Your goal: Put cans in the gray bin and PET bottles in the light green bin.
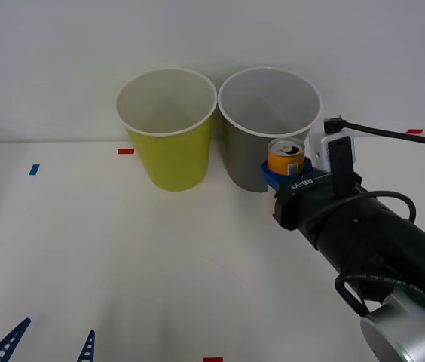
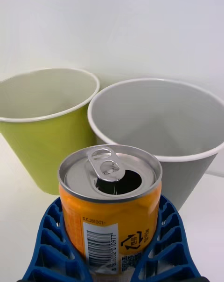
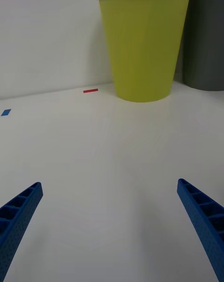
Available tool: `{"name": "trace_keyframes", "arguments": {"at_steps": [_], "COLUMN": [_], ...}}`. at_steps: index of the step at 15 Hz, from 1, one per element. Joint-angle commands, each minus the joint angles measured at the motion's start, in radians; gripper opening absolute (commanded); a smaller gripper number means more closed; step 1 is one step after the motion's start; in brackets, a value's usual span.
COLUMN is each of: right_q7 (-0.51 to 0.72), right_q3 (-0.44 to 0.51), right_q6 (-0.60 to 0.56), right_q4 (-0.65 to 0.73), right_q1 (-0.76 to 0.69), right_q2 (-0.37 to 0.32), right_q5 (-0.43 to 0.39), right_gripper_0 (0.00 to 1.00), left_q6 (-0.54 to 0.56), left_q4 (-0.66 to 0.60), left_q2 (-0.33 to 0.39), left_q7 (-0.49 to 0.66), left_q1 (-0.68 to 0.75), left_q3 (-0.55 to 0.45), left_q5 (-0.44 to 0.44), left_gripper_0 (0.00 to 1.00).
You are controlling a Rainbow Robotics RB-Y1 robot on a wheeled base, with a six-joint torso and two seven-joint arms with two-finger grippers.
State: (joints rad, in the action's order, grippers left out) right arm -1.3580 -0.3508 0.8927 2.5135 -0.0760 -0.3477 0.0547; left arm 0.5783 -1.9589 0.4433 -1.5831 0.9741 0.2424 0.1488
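Observation:
An orange can [image 1: 285, 157] [image 2: 111, 202] with an opened silver top stands upright between the blue fingers [image 2: 49, 244] of my right gripper [image 1: 286, 172], which is shut on it. It is held up just in front of the gray bin [image 1: 269, 128] [image 2: 156, 128], near its rim on the right side. The light green bin [image 1: 169, 128] [image 2: 44, 123] [image 3: 144, 44] stands to the left of the gray one, touching it. Both bins look bare inside. My left gripper [image 1: 47, 345] [image 3: 112, 226] is open, low over the table at the near left.
Both bins stand against the white back wall. Small red tape marks [image 1: 126, 151] and a blue one [image 1: 34, 170] lie on the white table [image 1: 122, 256]. A black cable [image 1: 393, 134] runs from my right wrist toward the right edge.

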Motion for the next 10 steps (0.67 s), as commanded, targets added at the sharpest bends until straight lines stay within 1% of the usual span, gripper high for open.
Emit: {"name": "trace_keyframes", "arguments": {"at_steps": [1,6,9,10], "right_q7": [0.008,0.034,0.048,0.053], "right_q3": [0.033,0.056,0.087,0.108], "right_q6": [0.169,0.287,0.4,0.439], "right_q4": [0.038,0.056,0.059,0.056], "right_q1": [0.104,0.225,0.317,0.354], "right_q2": [0.015,0.021,0.052,0.065], "right_q5": [-0.001,0.001,0.002,0.024], "right_gripper_0": [0.03,0.03,0.02,0.02], "left_q6": [0.0,0.0,0.0,0.0], "left_q4": [0.0,0.0,0.0,0.0], "left_q2": [0.0,0.0,0.0,0.0], "left_q7": [0.0,0.0,0.0,0.0], "left_q1": [0.0,0.0,0.0,0.0], "left_q3": [0.0,0.0,0.0,0.0], "left_q5": [0.0,0.0,0.0,0.0], "left_gripper_0": [1.0,1.0,1.0,1.0]}}
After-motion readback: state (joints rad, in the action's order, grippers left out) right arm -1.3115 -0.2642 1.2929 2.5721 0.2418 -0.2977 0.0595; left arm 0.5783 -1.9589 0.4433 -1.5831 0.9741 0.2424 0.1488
